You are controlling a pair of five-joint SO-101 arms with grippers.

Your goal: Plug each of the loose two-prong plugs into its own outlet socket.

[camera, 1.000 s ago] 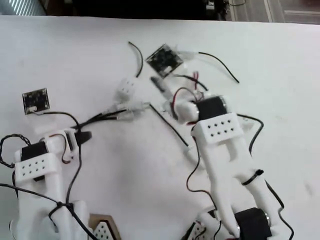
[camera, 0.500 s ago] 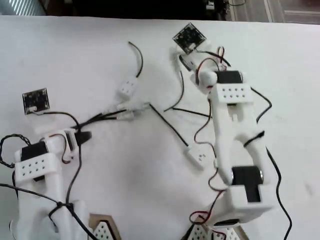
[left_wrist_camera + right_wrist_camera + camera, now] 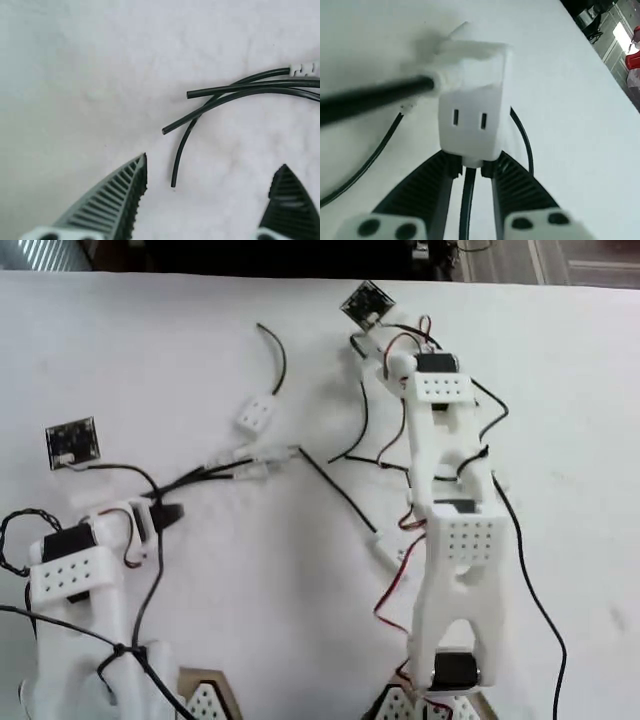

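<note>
— What did our right gripper (image 3: 470, 167) have?
— We saw it clamped on the cord end of a white socket (image 3: 470, 120), its two slots facing the camera. A black cord (image 3: 370, 102) ran to a pale plug (image 3: 470, 50) at the socket's far end; we couldn't tell whether it was seated.
— And the left gripper (image 3: 214, 162)?
— Its fingers stood wide apart, holding nothing, with loose cable ends (image 3: 200, 117) on the table (image 3: 60, 75) between them.
— Beyond that?
— In the high view a second socket (image 3: 255, 415) lay upper left of centre. A bunch of plugs (image 3: 255, 462) lay just below it, and a white connector (image 3: 385, 550) lay right of centre.
</note>
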